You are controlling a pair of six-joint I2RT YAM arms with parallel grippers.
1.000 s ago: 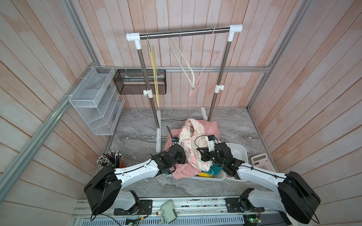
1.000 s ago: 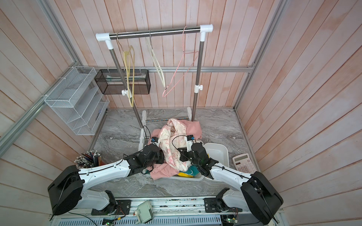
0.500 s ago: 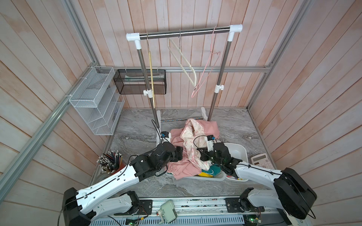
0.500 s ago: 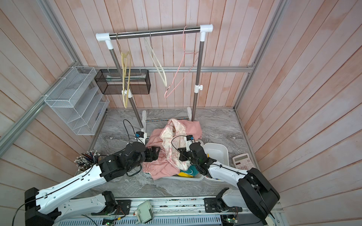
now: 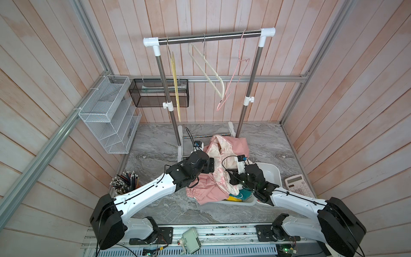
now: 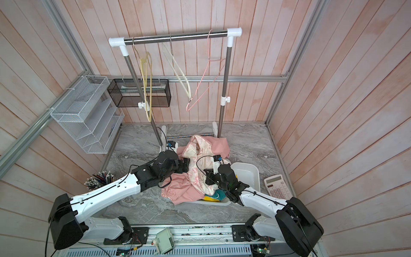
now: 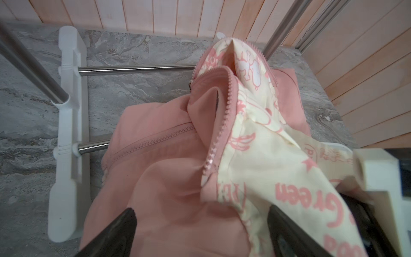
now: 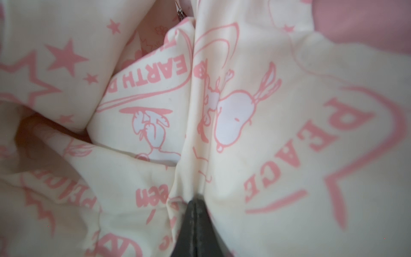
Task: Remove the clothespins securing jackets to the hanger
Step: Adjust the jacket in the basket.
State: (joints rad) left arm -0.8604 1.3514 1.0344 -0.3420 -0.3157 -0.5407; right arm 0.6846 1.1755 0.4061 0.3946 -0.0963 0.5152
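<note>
— Where's the pink jacket?

— Middle of the frame in both top views. It is heaped on the grey marble surface with its cream printed lining turned outward, and it lies partly over a white tray.

— And the other two?

— Only slivers show. A teal jacket and a yellow jacket peek out from under the pink one at the tray's near edge, lower centre. I can't make out any clothespins.

— The pincers?

— The right pincer is clenched on a fold of the cream lining, bottom centre of its wrist view. The left pincer is released. Its dark fingers stand wide apart at the bottom of its wrist view with pink cloth between them, and I can't tell whether they touch it.

— Around that?

— The rack stands behind the heap, upper centre, carrying a yellow hanger, a cream hanger and a pink hanger. A calculator lies just right of the tray. A cup of pencils sits lower left. A white wire organiser and a black mesh basket hang on the wall at left.
</note>
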